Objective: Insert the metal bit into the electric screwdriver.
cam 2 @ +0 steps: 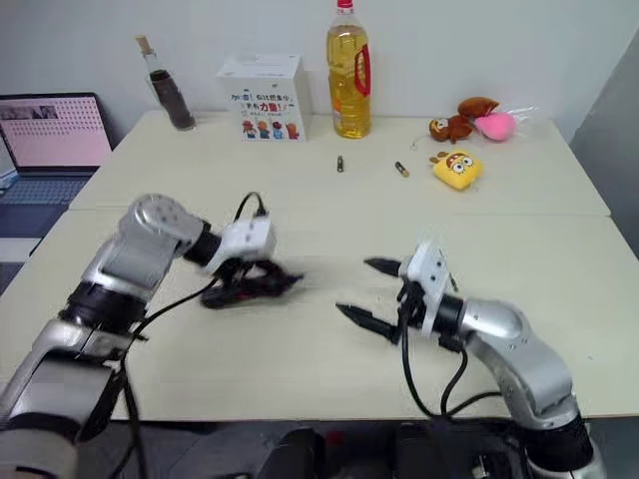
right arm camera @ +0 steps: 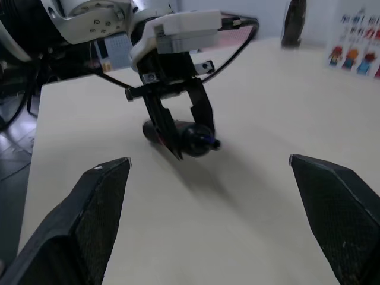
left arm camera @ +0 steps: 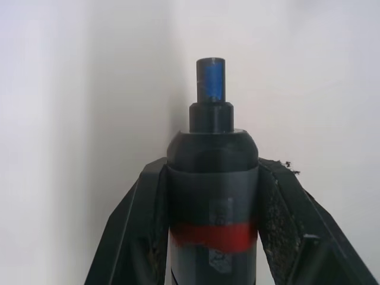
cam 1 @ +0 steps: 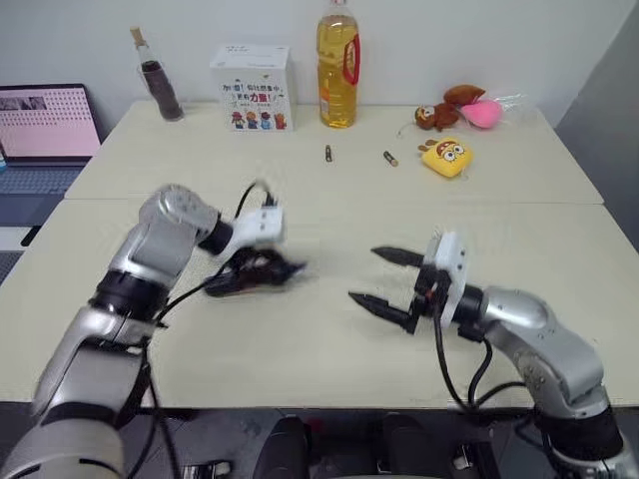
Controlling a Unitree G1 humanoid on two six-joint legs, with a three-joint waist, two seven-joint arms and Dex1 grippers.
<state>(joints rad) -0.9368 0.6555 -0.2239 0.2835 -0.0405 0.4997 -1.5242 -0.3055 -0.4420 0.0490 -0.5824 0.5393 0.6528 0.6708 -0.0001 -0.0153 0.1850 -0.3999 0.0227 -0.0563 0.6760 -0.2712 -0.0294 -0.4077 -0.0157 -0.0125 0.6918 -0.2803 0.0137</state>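
Evidently the left gripper point(right arm camera: 178, 127) clamps the electric screwdriver point(left arm camera: 212, 178), apparently well above the surface point(cam 1: 329, 220); beside the screwdriver, the right gripper point(cam 1: 384, 279) stands wide, holding nothing.

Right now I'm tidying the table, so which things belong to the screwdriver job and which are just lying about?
Job:
electric screwdriver, gripped in the left hand
right hand, open

Lying about:
oil bottle
dark bottle
white box
yellow toy
plush toys
laptop
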